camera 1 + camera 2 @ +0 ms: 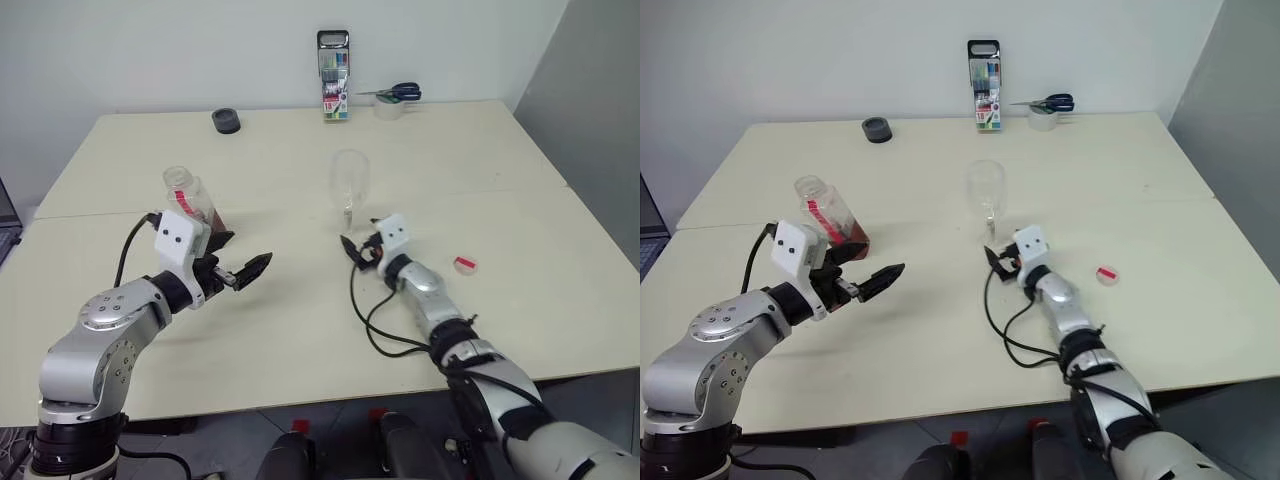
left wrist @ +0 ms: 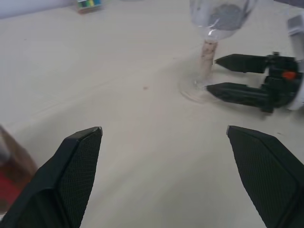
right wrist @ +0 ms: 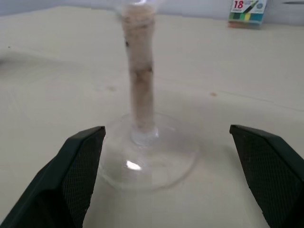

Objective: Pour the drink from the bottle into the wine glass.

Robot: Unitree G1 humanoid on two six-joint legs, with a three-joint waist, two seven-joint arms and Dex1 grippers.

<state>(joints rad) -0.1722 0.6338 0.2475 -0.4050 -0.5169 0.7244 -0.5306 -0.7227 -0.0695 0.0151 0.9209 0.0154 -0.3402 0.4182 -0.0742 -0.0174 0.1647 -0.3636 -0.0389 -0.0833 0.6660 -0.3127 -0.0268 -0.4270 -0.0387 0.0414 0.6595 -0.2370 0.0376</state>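
One wine glass [image 1: 350,183] and one bottle [image 1: 830,215] on the table [image 1: 520,200]. The clear glass, seemingly empty, stands just ahead of the right tool [image 1: 357,250], jaws wide; the left tool [image 1: 872,284], beside the bottle, gapes too.

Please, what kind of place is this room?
Probably an office or lab test space, not a kitchen: a plain cream table against a bare white wall, with a marker set, scissors and tape rolls at its far edge.
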